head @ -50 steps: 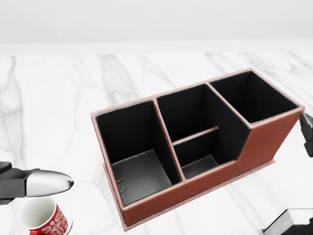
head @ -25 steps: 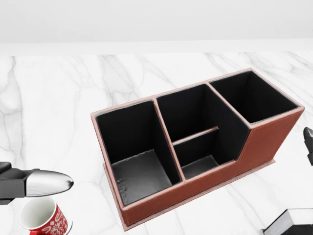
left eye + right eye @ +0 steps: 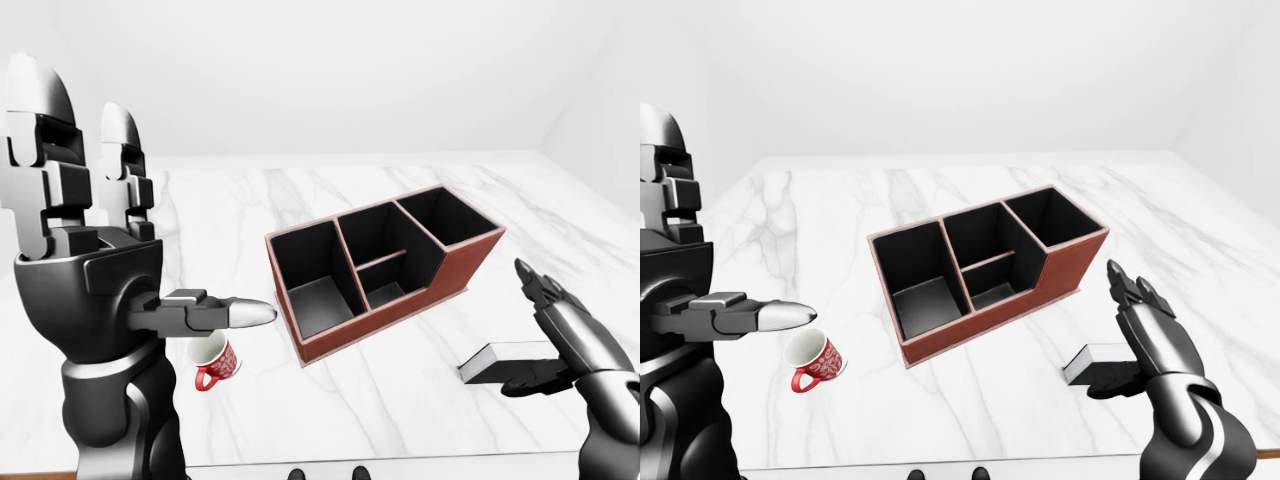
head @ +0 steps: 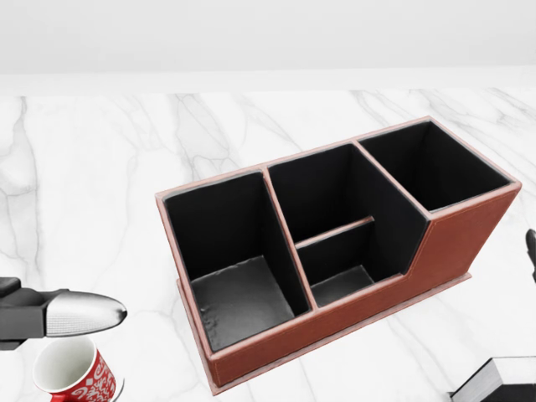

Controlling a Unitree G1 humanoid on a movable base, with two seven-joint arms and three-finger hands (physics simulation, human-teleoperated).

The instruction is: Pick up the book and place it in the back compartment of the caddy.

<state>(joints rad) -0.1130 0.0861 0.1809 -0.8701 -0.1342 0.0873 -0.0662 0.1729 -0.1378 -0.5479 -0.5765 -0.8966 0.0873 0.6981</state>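
My right hand (image 3: 1140, 335) spread above dark flat book (image 3: 1095, 362) | brown leather caddy (image 3: 384, 262) just left | my left hand (image 3: 90, 250) spread, red-and-white mug (image 3: 814, 360) beneath.

The book (image 3: 1102, 362) lay flat on the counter (image 3: 970, 400), dark cover, pale page edges, right under the right hand's fingers (image 3: 1132, 290). The caddy (image 3: 378, 265) sat up-left of those fingers, reddish-brown outside, black inside, angled, all compartments empty.
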